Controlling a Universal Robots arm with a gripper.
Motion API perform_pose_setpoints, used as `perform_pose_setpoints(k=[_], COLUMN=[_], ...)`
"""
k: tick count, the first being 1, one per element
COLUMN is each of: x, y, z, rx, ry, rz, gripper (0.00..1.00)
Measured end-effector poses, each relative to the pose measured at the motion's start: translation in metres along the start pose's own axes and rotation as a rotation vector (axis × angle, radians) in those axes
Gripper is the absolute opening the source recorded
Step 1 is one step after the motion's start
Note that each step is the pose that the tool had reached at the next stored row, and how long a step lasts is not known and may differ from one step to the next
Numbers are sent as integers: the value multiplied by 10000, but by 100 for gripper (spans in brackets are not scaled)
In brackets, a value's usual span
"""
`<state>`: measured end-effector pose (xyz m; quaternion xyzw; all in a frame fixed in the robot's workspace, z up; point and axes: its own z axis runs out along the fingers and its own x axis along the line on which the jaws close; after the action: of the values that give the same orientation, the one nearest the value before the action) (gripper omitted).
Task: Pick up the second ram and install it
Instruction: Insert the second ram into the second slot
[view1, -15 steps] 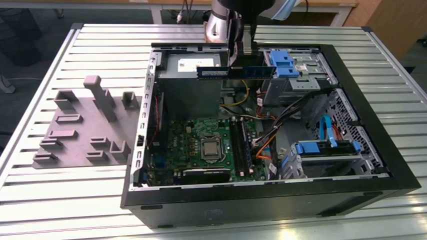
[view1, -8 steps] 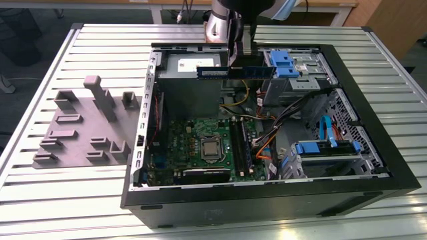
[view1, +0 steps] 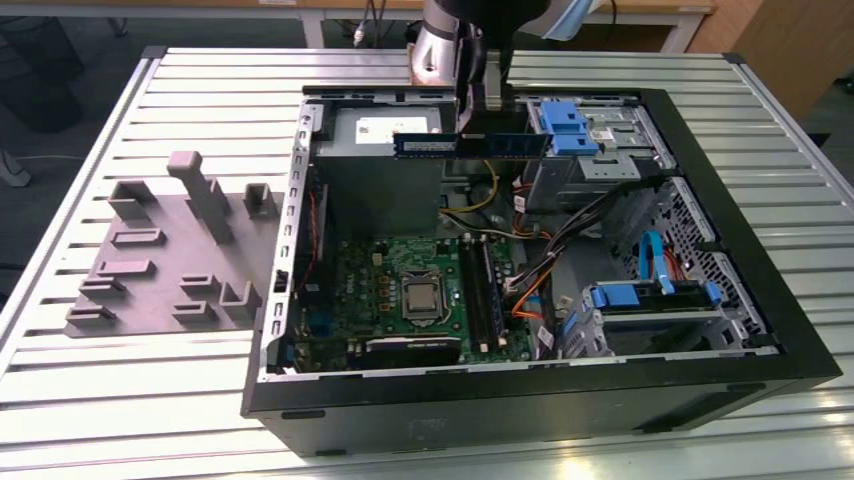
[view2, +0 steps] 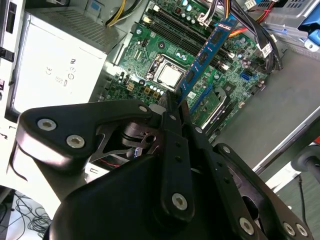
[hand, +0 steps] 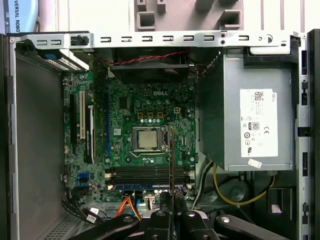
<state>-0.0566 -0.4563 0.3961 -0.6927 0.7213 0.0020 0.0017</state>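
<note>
Half the way along the twelve-o'clock side of the open computer case (view1: 534, 400) in the exterior view, holds the second ram (view1: 470, 145) in the pincer (view1: 475, 128), shut on the stick's upper long edge, with it level and on edge, likely for meeting a slot squarely with the lower edge. Hangs well above the motherboard (view1: 354, 270), with the power supply (view1: 367, 125) at its nine o'clock and a blue drive bracket (view1: 567, 130) at its three, apart from the memory slots (view1: 481, 290) at three o'clock of the processor (view1: 420, 297), so not yet seated.
</note>
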Motion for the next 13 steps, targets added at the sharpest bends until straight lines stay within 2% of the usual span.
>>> perform_pose_setpoints(k=[13], x=[0], y=[0], z=[5], rx=[2], ry=[0], rz=[202], gripper=[14])
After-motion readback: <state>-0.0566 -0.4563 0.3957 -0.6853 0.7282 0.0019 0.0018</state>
